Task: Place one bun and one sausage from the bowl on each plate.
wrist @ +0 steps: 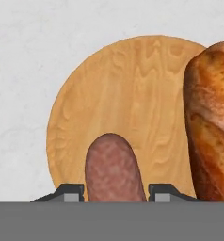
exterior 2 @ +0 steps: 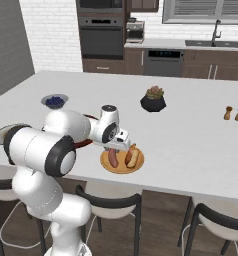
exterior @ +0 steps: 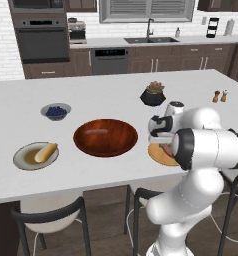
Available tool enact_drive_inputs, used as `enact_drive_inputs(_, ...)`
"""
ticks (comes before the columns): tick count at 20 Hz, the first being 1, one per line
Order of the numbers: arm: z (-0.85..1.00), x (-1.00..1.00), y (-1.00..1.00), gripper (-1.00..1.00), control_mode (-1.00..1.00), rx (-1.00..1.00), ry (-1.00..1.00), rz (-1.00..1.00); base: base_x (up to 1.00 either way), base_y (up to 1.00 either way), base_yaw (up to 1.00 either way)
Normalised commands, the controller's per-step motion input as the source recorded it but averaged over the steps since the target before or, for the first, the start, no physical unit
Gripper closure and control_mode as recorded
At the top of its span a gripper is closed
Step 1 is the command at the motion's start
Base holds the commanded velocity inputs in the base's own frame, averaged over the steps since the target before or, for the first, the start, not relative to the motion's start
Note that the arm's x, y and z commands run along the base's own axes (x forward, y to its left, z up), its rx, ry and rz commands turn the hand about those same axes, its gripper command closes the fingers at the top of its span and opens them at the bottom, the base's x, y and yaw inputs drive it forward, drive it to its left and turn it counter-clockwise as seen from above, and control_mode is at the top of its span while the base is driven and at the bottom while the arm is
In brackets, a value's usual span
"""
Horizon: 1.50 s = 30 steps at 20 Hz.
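The glossy white, rounded-link arm (exterior: 206,150) fills the lower right of the left base view, with dark bands at its joints. Its tool (wrist: 113,193) ends in two small dark finger tips (wrist: 69,192).

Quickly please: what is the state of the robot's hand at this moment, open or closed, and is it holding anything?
Hand: open around the sausage, holding nothing, above the orange-tan plate.

My landmark is the reddish-brown wooden bowl (exterior: 105,137), wide, shallow and glossy, a sausage inside it; left of it sits the grey-rimmed plate (exterior: 22,159) with a pale bun (exterior: 45,152) lying across it; right of it the flat orange-tan plate (exterior 2: 122,167) carries a browned bun (exterior 2: 132,156) and, beside that, a pinkish sausage (exterior 2: 113,158) lying flat between my fingertips.
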Motion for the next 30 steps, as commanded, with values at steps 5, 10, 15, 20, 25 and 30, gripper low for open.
enact_drive_inputs(5,-0.23,0.25,-0.01,1.0,-1.0,0.0,0.02,0.03,0.0,0.0,0.0)
enact_drive_inputs(10,-0.11,0.35,-0.08,1.0,-1.0,0.0,0.04,0.04,0.0,0.0,0.0)
enact_drive_inputs(15,-0.15,0.35,-0.07,1.0,-1.0,0.0,0.04,0.05,0.0,0.0,0.0)
enact_drive_inputs(20,-0.07,0.12,-0.01,-1.0,-1.0,0.0,0.01,0.05,0.0,0.0,0.0)
enact_drive_inputs(25,0.0,0.0,0.0,-1.0,-1.0,0.0,0.0,0.03,0.0,0.0,0.0)
enact_drive_inputs(30,0.19,-0.22,0.02,-1.0,-1.0,0.0,0.0,0.03,0.0,0.0,0.0)
